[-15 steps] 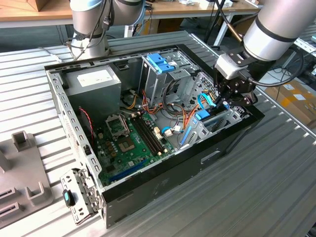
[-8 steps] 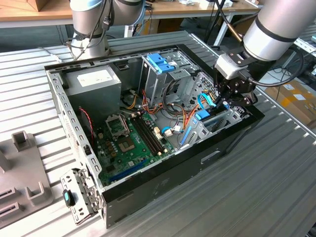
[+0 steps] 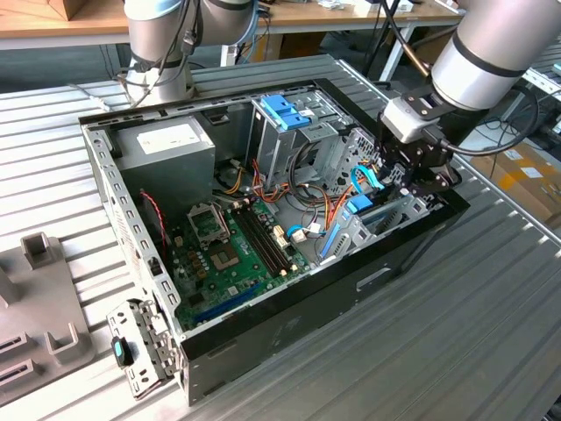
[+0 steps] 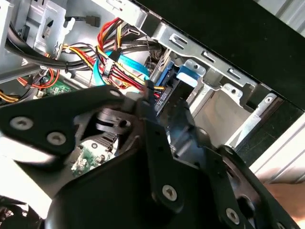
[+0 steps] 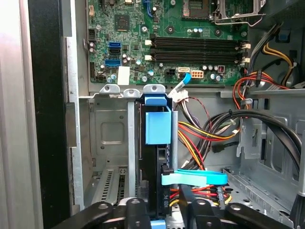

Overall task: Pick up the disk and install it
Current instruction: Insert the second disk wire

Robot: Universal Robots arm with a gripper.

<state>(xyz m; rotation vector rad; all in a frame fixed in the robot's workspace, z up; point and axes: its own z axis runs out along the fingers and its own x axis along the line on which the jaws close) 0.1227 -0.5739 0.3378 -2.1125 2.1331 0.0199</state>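
The disk (image 5: 156, 188) stands on edge in a slot of the metal drive bay (image 5: 109, 129) at the case's corner. Its blue plastic rail (image 5: 157, 126) faces the first wrist camera. In the exterior view the disk (image 3: 361, 207) shows as a blue patch low in the case on the exterior view's right. My gripper (image 5: 162, 212) reaches down over that bay. One black finger (image 5: 136, 206) sits on each side of the disk, opening to let it go. My gripper (image 3: 401, 186) hangs just above the case's rim. The second wrist view has the gripper's black linkage (image 4: 143, 102) in front of the blue rail (image 4: 183, 76).
A light-blue flat cable (image 5: 193, 178) and bundles of red, yellow and black wires (image 5: 209, 138) run right beside the slot. The green motherboard (image 3: 232, 250), grey power-supply box (image 3: 166, 145) and blue-latched drive cage (image 3: 285, 110) lie inside the case. A grey fixture (image 3: 35, 289) lies outside.
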